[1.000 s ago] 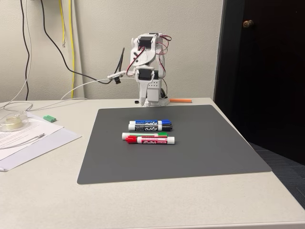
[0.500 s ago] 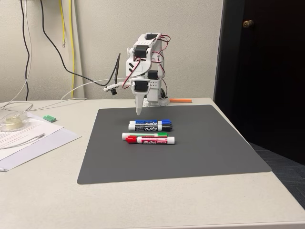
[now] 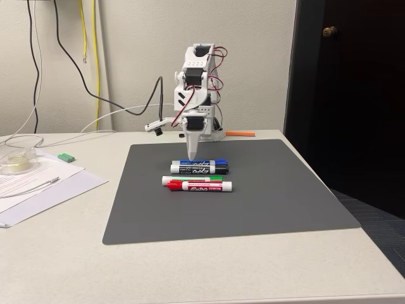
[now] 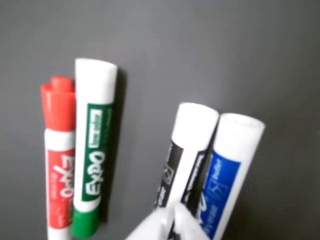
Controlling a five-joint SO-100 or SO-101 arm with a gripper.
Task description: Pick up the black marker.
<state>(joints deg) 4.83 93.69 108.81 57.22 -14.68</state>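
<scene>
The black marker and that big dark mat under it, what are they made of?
The black marker looks like smooth, slightly shiny white plastic with a printed label. The mat looks like thin, flat, dull grey rubber or foam; no shine, so I can't tell which.

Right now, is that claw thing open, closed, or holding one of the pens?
Gripper: closed, holding nothing, its tip pointing down just above the black marker.

- black marker [image 4: 186, 150]: smooth white plastic barrel w/ slight sheen, dark printed label
- mat [image 3: 266, 190]: dark grey, matt, even surface
- gripper [image 3: 192, 159]: white plastic, looks matt
- table [image 3: 190, 272]: pale, smooth, low sheen
- papers [image 3: 38, 183]: white printed sheets, matt
- door [image 3: 354, 82]: dark, faintly glossy
</scene>
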